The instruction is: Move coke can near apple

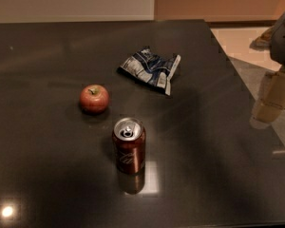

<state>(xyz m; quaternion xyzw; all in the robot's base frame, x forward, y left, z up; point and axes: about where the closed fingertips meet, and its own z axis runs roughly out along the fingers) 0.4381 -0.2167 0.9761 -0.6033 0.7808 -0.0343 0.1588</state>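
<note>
The coke can point(128, 145) stands upright on the dark table point(47, 175), a dark-red can with a silver top and white script. The apple point(94, 99) sits to its upper left, a short gap away, red with yellowish patches and a stem. My gripper point(269, 102) is at the right edge of the view, over the table's right edge, far to the right of the can and holding nothing.
A crumpled blue-and-white foil snack bag point(151, 69) lies behind the can, to the right of the apple. The table's right edge runs diagonally past the gripper, with pale floor point(237, 39) beyond it. A wall stands behind the table.
</note>
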